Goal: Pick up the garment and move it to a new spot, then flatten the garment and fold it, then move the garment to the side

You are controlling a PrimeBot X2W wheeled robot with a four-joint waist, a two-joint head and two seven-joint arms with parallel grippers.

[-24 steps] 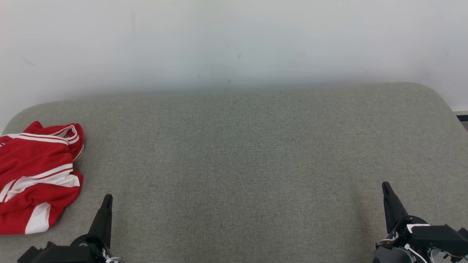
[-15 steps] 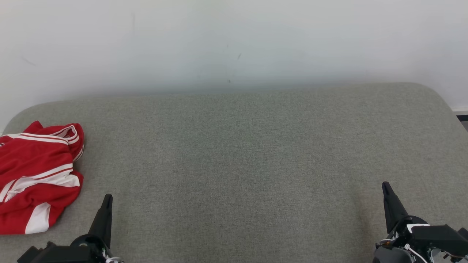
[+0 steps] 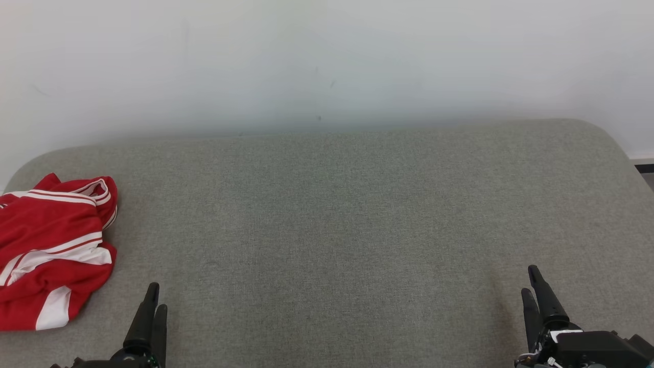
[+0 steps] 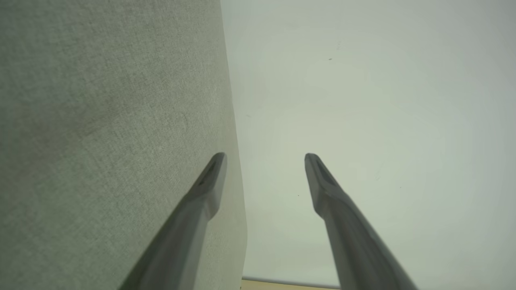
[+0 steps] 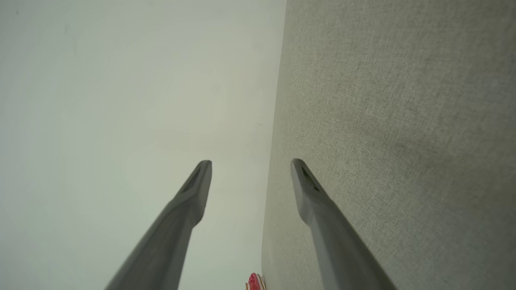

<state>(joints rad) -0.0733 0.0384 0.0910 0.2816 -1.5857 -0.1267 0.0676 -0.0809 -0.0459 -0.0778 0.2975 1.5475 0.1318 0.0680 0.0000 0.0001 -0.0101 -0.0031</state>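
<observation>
While nothing is gripped, garment (image 3: 51,250): red with white stripes, crumpled in a loose heap on the left edge of the upholstered surface (image 3: 327,214), short of its far-left rounded corner; part of it runs past the head view's left border.
Garment detail: white-trimmed opening at its far-right end; broad white band across the middle, another white patch at the near end.
Left gripper (image 3: 157,297): low at the near edge, left side, just beside the garment's near-right hem but apart from it; fingers (image 3: 143,317) point toward the far edge.
Left gripper state: jaws spread wide in the left wrist view, gap holds nothing; one finger over grey fabric, the other over pale wall (image 4: 383,100).
Right gripper (image 3: 529,280): low at the near edge, right side, well apart from the garment and from the left gripper.
Right gripper state: jaws spread wide in the right wrist view, gap holds nothing; one finger over grey fabric, the other over wall; small red sliver of garment at that view's bottom border.
Upholstered surface: grey-green woven cloth, both far corners rounded.
Wall: pale, a few small dark specks, directly behind the far edge.
Baseboard (image 3: 643,162): dark strip past the far-right corner.
</observation>
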